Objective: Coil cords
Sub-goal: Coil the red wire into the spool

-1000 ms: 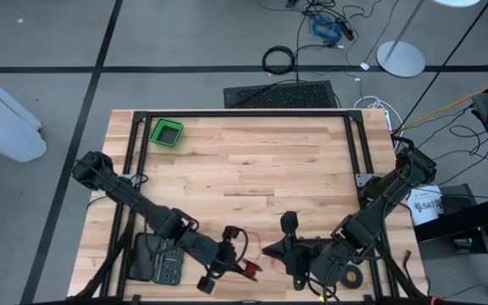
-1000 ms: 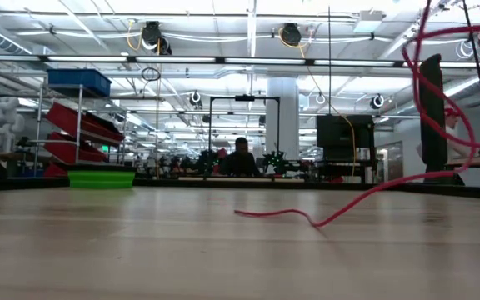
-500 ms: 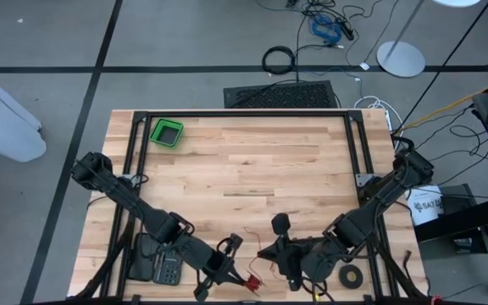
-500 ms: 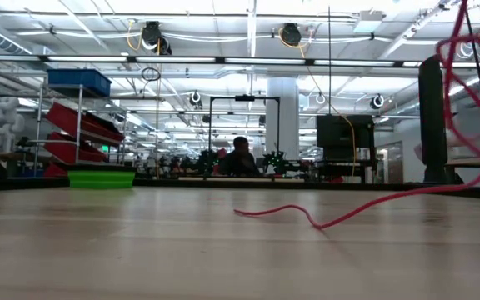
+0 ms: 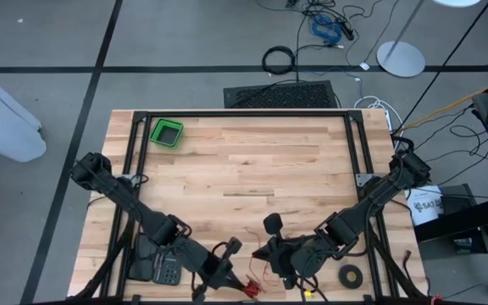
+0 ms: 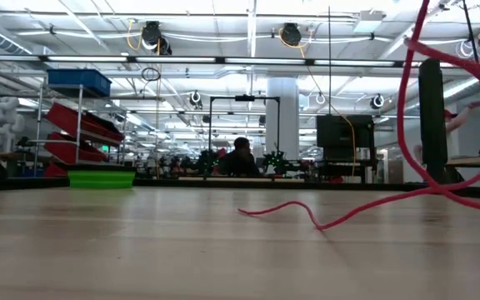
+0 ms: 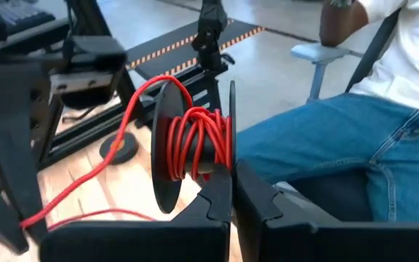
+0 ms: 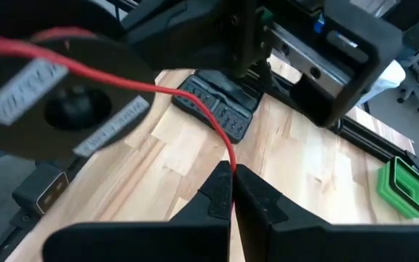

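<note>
- While the high view gives only a small red tangle at the desk's [image 5: 252, 161] near edge, the left wrist view goes right in: the cord [image 7: 195, 142] is a red strand wound in several turns round the hub of a black spool [image 7: 167, 149].
- Left pincer [image 7: 233, 191] sits pressed tight on that spool's flange, holding it upright on edge; from above, this pincer [image 5: 227, 273] is right at the near edge, centre-left.
- Over to the right wrist view: right pincer [image 8: 231, 191] is squeezed together on the cord [image 8: 195, 102], which runs in a slack curve from the fingertips up across the spool's [image 8: 57, 98] labelled face.
- From above, the right pincer [image 5: 269, 252] lies just beside the left one, the cord [image 5: 257, 271] strung between them.
- Low view adds the free end: the cord [image 6: 323, 218] lies wavy on the desk [image 6: 140, 250], then sweeps up in a big loop at the right edge.
- Around them: a green bin [image 5: 166, 132] at the far left corner, well apart; a black tape ring [image 5: 351, 274] near the right arm; a dark keypad-like device [image 5: 161, 264], probably a controller, under the left arm.
- Beyond the desk's near edge, a seated person's jeans [image 7: 340, 153] fill the background.
</note>
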